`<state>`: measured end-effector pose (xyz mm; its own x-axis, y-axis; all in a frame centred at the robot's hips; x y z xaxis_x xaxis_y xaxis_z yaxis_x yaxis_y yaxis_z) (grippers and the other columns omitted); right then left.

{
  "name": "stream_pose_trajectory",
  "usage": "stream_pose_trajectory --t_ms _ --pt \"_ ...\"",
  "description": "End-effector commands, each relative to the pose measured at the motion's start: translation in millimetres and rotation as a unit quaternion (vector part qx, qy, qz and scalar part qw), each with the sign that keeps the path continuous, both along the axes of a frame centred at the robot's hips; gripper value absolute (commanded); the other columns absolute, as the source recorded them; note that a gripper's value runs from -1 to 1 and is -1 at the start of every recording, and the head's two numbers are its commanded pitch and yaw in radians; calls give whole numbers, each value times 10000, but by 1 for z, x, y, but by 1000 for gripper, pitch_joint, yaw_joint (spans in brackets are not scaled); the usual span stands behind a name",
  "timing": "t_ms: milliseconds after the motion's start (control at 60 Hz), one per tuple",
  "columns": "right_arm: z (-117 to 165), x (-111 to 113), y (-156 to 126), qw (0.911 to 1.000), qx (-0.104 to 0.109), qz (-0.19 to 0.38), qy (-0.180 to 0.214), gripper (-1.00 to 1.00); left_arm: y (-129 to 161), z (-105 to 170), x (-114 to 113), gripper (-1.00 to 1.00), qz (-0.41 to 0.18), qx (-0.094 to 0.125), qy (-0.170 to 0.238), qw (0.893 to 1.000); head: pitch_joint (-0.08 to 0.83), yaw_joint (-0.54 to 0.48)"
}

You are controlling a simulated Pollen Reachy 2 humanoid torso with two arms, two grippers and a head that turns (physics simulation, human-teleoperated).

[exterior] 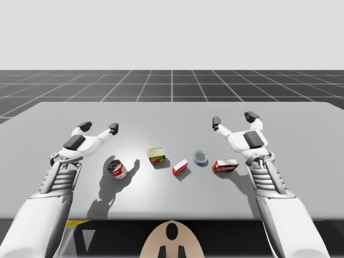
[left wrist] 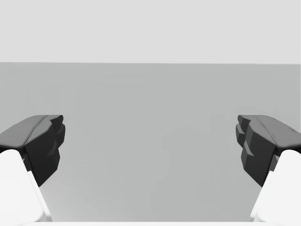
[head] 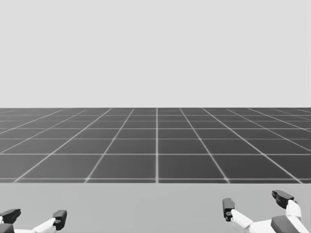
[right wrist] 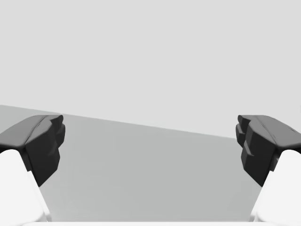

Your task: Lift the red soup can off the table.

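Red soup can [exterior: 116, 169] on counter [exterior: 172, 123] — at 5 o'clock from left jaws, untouched. Left jaws apart, holding nothing; right jaws likewise apart — well away from it.

- My left gripper [left wrist: 150, 143]: fingers stand wide apart.
- The fingers [left wrist: 44, 143]: dark pads on white bodies, tips level with each other.
- The table [left wrist: 155, 94]: plain grey surface, lying ahead of the gripper and between its fingers, running to a straight far edge.
- Beyond that edge: flat pale background [left wrist: 150, 28].
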<state>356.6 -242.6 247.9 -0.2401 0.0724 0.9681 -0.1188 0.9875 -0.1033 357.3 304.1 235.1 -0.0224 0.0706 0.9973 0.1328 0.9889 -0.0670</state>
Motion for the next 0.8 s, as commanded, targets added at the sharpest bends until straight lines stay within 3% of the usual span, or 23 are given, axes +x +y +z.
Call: stream_pose_trajectory --t_ms 17,33,133,417,583,800 --pt "-1 -1 2 10000 33 2 44 -1000 -1 -1 0 -1000 7 50 5 10000 16 3" --pt "-1 -2 2 10000 -38 16 37 -1000 -1 -1 0 -1000 9 56 4 10000 19 2" --pt "1 0 2 10000 15 15 -54 -1000 -1 -1 1 -1000 -3 72 3 10000 70 1" --pt "1 2 2 10000 12 -68 -28 -1000 -2 -2 1 -1000 -9 130 -1 9999 327 28" --pt "1 2 2 10000 -18 -81 -33 -1000 -2 -3 2 -1000 -14 153 -4 9999 514 128" --pt "-1 1 4 9999 -105 -41 -18 -1000 -3 -2 1 -1000 -59 157 -13 9999 632 294"
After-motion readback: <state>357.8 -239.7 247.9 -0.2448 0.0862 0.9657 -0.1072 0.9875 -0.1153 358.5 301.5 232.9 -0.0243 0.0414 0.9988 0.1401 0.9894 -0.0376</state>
